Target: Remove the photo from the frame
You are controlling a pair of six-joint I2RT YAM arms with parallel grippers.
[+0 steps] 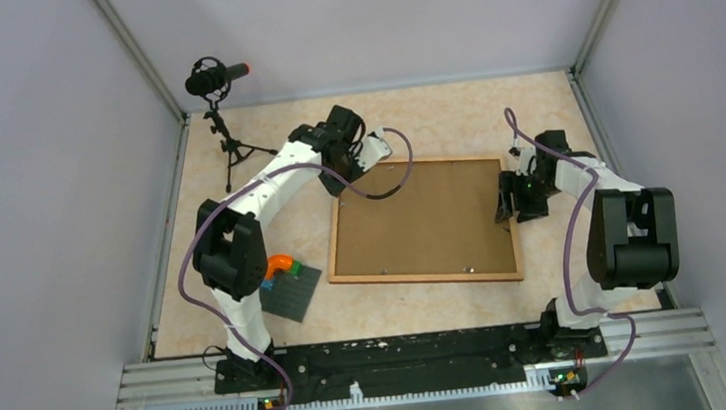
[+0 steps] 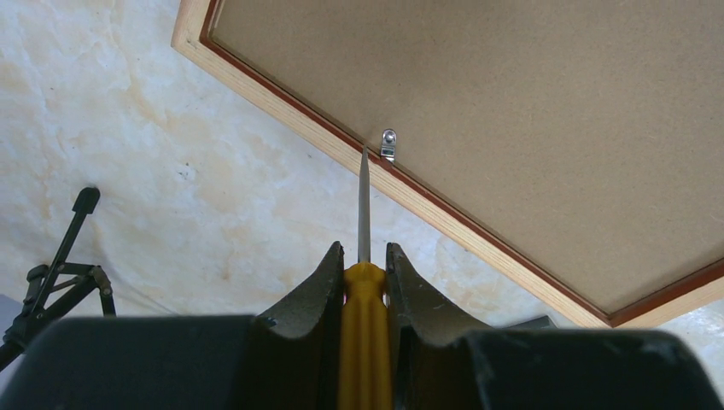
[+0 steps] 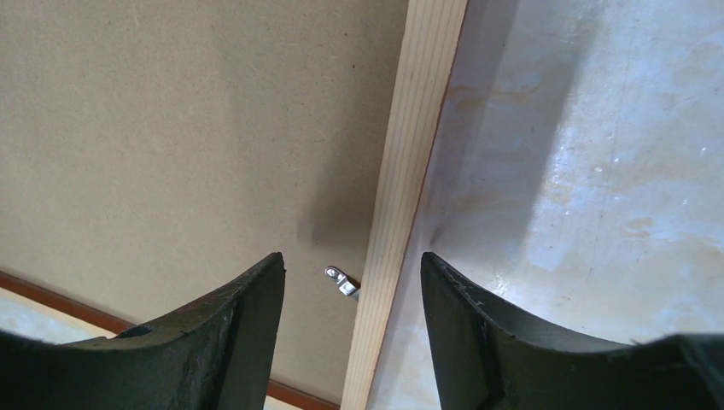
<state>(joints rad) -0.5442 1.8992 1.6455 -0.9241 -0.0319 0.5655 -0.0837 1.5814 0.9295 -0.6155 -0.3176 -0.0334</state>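
Note:
The frame [image 1: 421, 221] lies face down mid-table, its brown fibreboard back up inside a thin reddish-brown border. The photo is hidden under the back. My left gripper [image 1: 374, 152] is at the frame's far left corner, shut on a yellow-handled screwdriver [image 2: 365, 325]. The blade tip rests on the frame's rim [image 2: 282, 107], right beside a small metal clip [image 2: 388, 143]. My right gripper [image 1: 517, 200] is open and empty over the frame's right rim [image 3: 410, 171]. Another clip [image 3: 341, 280] lies between its fingers.
A black microphone on a tripod [image 1: 216, 78] stands at the far left; its legs show in the left wrist view [image 2: 60, 273]. A small grey studded baseplate [image 1: 292, 292] with orange and green pieces [image 1: 282, 265] lies left of the frame. Walls enclose the table.

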